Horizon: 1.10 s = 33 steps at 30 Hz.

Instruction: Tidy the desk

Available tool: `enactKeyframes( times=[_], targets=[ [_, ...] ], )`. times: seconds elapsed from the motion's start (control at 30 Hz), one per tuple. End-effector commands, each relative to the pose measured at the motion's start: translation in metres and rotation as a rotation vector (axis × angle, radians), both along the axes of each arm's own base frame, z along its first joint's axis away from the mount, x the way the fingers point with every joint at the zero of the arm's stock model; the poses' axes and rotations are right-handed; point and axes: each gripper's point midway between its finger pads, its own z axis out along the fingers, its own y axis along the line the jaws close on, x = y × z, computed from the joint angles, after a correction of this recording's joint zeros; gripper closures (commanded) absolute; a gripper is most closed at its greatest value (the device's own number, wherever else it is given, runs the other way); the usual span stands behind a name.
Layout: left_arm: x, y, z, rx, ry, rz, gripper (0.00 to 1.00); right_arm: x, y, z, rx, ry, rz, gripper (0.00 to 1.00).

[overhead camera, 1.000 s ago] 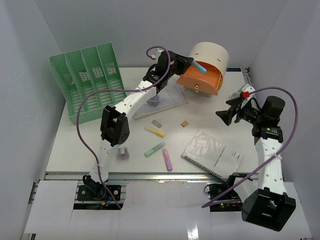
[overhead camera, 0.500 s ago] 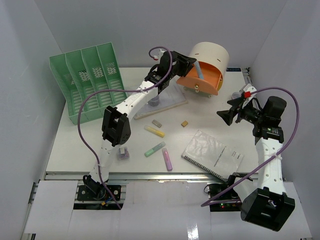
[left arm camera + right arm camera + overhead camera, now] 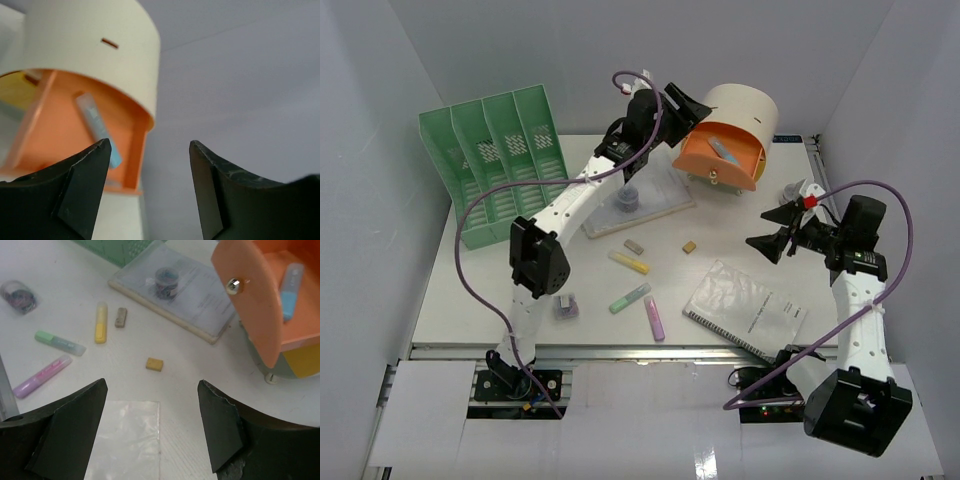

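Blue marker [image 3: 97,127] lies inside the orange organizer [image 3: 715,165] at the far side of the tabletop [image 3: 460,290]. The left gripper [image 3: 148,150] hangs right in front of it, jaws apart and empty, so one item looks stowed. The right gripper [image 3: 152,387] hovers wide open over the right side, holding nothing. Plenty looks left: yellow highlighter [image 3: 629,263], green highlighter [image 3: 630,298], pink highlighter [image 3: 654,318], grey block [image 3: 634,245], tan block [image 3: 689,246], notebook [image 3: 745,310] and clip jar [image 3: 566,306] all lie loose.
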Motion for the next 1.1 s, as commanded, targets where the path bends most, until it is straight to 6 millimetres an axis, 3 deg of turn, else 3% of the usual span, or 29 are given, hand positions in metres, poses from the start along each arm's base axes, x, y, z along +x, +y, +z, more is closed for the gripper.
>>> enactKeyframes(
  times=[0.0, 0.1, 0.17, 0.23, 0.27, 0.33, 0.4, 0.47, 0.53, 0.6, 0.7, 0.9, 1.07],
  targets=[
    [-0.074, 0.083, 0.111, 0.242, -0.337, 0.001, 0.17, -0.027, 0.040, -0.015, -0.104, 0.024, 0.202, 0.20],
    [-0.120, 0.131, 0.079, 0.439, -0.385, -0.012, 0.11, -0.032, 0.076, -0.042, -0.249, 0.114, 0.250, 0.20],
    [-0.171, 0.175, 0.085, 0.470, -0.458, 0.008, 0.08, -0.026, 0.097, -0.050, -0.309, 0.125, 0.240, 0.19],
    [-0.205, 0.203, 0.043, 0.515, -0.453, 0.001, 0.04, -0.023, 0.118, -0.063, -0.380, 0.180, 0.227, 0.17],
    [-0.214, 0.211, 0.004, 0.550, -0.402, -0.020, 0.03, -0.021, 0.132, -0.070, -0.421, 0.213, 0.223, 0.17],
    [-0.247, 0.233, -0.009, 0.539, -0.414, -0.019, 0.03, -0.017, 0.151, -0.080, -0.463, 0.255, 0.215, 0.17],
    [-0.273, 0.252, -0.038, 0.549, -0.381, -0.023, 0.03, -0.011, 0.178, -0.108, -0.533, 0.347, 0.203, 0.16],
    [-0.290, 0.263, -0.055, 0.555, -0.368, -0.034, 0.03, -0.009, 0.201, -0.127, -0.587, 0.399, 0.184, 0.17],
    [-0.303, 0.270, -0.059, 0.546, -0.374, -0.041, 0.03, 0.003, 0.221, -0.131, -0.612, 0.408, 0.156, 0.17],
    [-0.314, 0.275, -0.064, 0.537, -0.373, -0.047, 0.03, 0.005, 0.235, -0.161, -0.665, 0.482, 0.156, 0.18],
    [-0.325, 0.280, -0.068, 0.528, -0.377, -0.056, 0.02, 0.012, 0.250, -0.177, -0.703, 0.503, 0.139, 0.20],
    [-0.329, 0.280, -0.088, 0.536, -0.332, -0.075, 0.02, 0.028, 0.260, -0.202, -0.751, 0.512, 0.102, 0.23],
    [-0.331, 0.279, -0.103, 0.537, -0.303, -0.093, 0.02, 0.023, 0.260, -0.220, -0.779, 0.539, 0.124, 0.32]
  ],
)
